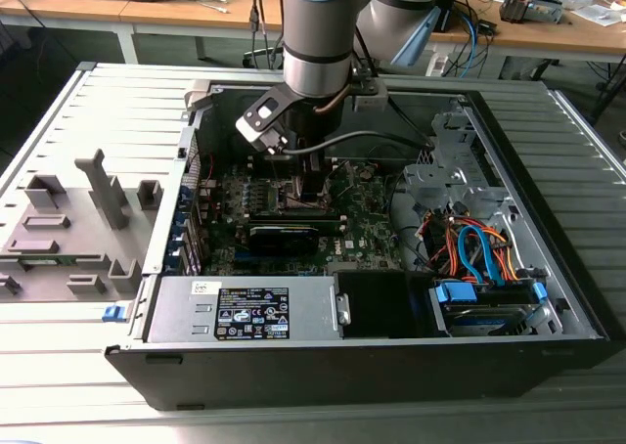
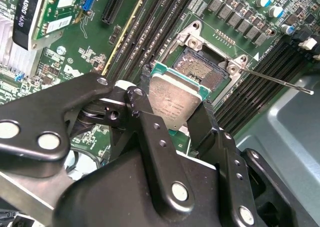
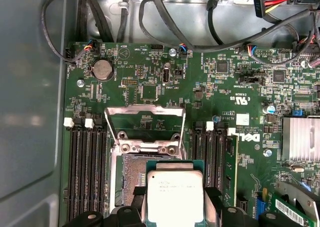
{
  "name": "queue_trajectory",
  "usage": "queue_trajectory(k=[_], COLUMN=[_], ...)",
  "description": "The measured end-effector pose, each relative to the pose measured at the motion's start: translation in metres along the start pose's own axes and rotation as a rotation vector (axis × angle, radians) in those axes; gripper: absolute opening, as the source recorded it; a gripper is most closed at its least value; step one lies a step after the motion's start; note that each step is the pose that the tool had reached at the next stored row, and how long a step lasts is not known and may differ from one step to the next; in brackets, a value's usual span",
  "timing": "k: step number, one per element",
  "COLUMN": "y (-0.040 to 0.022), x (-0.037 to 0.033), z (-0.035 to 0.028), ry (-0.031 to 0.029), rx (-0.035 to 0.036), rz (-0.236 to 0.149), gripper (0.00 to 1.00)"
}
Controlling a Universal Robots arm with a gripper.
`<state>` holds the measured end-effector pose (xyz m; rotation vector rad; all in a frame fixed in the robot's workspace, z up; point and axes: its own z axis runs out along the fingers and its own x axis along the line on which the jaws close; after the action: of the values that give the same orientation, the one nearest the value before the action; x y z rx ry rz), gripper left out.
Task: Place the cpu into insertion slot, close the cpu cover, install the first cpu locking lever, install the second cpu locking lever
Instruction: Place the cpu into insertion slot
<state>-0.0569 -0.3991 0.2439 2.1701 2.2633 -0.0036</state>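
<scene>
The gripper (image 3: 175, 203) has its two black fingers (image 3: 213, 199) clamped on opposite edges of the cpu (image 3: 175, 194), silver top facing the camera in both wrist views. The cpu appears to hang over the insertion slot (image 3: 131, 171), not seated. It overlaps part of the dark contact field, and the uncovered part lies on the cpu's side that faces the cpu cover (image 3: 145, 110). The chip's edges run roughly parallel with the slot's rim, so what remains is judged to be mostly a short shift toward the cover and a descent. The cover stands swung open beyond the slot. A thin locking lever (image 2: 275, 80) juts out free beside the socket. In the exterior view, from the computer case's (image 1: 548, 297) middle, the gripper sits near ten o'clock and the power supply (image 1: 245, 309) near eight.
</scene>
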Motion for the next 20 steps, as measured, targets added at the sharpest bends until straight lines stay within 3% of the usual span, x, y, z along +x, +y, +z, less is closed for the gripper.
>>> queue_trajectory(k=[7, 20], y=[0.0003, 0.0004], x=[0.0047, 0.0048], z=[0.0009, 0.0051], ry=[0.0002, -0.0001], rx=[-0.0001, 0.0], rz=[0.0, 0.0], gripper=[0.54, 0.54])
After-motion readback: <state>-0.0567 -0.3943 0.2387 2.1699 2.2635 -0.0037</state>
